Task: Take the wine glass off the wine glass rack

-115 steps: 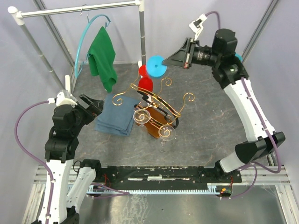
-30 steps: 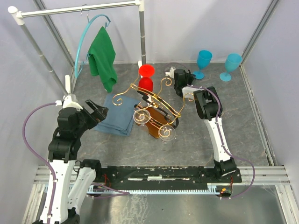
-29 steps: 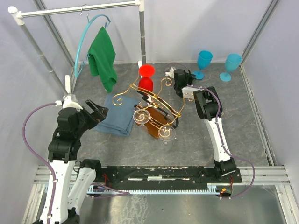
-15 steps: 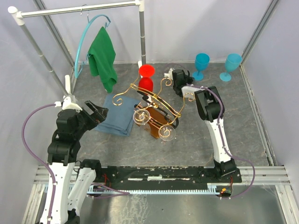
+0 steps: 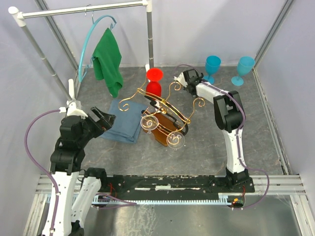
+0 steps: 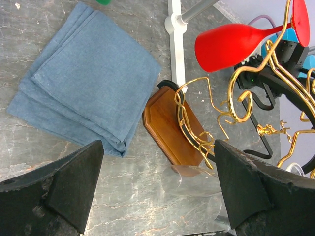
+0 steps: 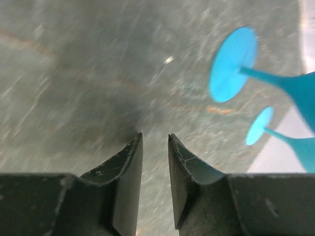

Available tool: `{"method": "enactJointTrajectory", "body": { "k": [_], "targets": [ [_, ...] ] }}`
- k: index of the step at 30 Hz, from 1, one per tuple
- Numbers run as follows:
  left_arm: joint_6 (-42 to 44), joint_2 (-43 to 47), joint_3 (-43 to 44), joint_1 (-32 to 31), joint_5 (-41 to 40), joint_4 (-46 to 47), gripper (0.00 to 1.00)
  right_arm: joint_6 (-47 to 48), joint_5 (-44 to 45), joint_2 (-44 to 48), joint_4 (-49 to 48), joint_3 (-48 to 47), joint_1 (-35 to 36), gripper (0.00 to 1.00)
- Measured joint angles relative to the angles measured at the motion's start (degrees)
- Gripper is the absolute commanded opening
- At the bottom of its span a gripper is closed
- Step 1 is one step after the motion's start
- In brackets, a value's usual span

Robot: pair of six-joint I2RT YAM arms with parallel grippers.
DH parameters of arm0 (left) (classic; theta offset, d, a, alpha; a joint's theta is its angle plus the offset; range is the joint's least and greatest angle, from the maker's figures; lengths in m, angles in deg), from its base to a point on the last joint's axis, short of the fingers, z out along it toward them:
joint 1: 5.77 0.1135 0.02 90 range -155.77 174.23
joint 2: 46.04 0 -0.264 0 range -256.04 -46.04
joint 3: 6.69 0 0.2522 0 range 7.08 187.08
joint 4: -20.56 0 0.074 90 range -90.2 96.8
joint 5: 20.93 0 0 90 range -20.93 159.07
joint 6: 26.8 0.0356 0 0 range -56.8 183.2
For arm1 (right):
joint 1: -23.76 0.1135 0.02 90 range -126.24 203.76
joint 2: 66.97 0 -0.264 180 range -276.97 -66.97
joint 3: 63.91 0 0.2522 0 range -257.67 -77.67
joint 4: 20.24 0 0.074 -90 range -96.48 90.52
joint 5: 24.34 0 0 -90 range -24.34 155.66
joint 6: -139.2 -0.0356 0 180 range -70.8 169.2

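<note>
The wine glass rack (image 5: 166, 109), a gold wire frame on a brown wooden base, stands mid-table. A red wine glass (image 5: 154, 81) hangs at its far end, and two clear glasses (image 5: 149, 123) (image 5: 175, 139) hang at its near end. My left gripper (image 5: 105, 119) is wide open and empty, left of the rack over the blue cloth's edge. The left wrist view shows the gripper (image 6: 158, 143), the rack (image 6: 197, 123), the red glass (image 6: 229, 44) and a clear glass (image 6: 194, 179). My right gripper (image 5: 186, 78) is low behind the rack's right scrolls. In its wrist view (image 7: 154, 135) the fingers are slightly apart with nothing between them.
Two blue glasses (image 5: 212, 66) (image 5: 244, 69) stand at the back right; they also show in the right wrist view (image 7: 236, 64). A folded blue cloth (image 5: 124, 122) lies left of the rack. A white clothes rail (image 5: 83, 10) with a green cloth (image 5: 109, 59) stands at the back left.
The right arm, earlier high with a blue glass, has come down; that glass now stands at the back right. The right gripper has moved a long way, to behind the rack. The left arm is still.
</note>
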Motion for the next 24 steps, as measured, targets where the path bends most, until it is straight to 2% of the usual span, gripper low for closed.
{"method": "enactJointTrajectory", "body": {
  "k": [5, 10, 16, 24],
  "targets": [
    [0.0, 0.02, -0.02, -0.07, 0.13, -0.02, 0.99, -8.41, -8.09, 2.89, 15.1, -1.66, -0.31, 0.39],
    [0.0, 0.02, -0.02, -0.07, 0.04, -0.02, 0.99, -15.1, -15.06, 5.27, 24.92, -1.75, -1.44, 0.44],
    [0.0, 0.0, -0.04, -0.07, -0.57, -0.02, 0.99, -22.21, -21.55, 9.57, 33.2, -2.03, -4.22, 0.43],
    [-0.02, -0.09, -0.85, -0.07, -0.96, 0.31, 0.99, -32.68, -29.99, 19.02, 39.39, -15.37, -5.51, 0.46]
  ]
}}
